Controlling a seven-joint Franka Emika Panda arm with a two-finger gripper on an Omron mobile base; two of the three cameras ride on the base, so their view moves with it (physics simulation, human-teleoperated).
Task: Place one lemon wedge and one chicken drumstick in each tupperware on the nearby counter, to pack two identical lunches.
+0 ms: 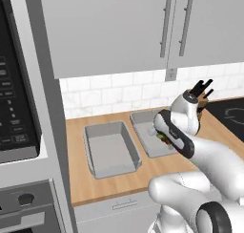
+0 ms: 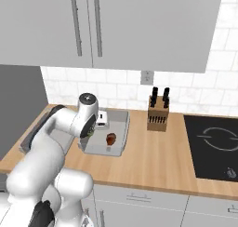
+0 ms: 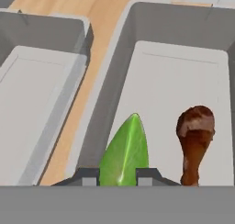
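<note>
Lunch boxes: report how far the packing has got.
Done: one drumstick lies in the right box. In hand: the gripper, shut on a green wedge, hangs over that box's edge. Left: the left box holds nothing and needs its wedge and drumstick.

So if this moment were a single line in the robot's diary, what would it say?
gripper: shut on lemon wedge | over right tupperware | drumstick already inside | left tupperware: nothing in it

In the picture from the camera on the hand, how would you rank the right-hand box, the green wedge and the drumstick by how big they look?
1. Right-hand box, clearly largest.
2. Green wedge and drumstick look about alike; the wedge sits nearer the camera, so I won't rank them.
</note>
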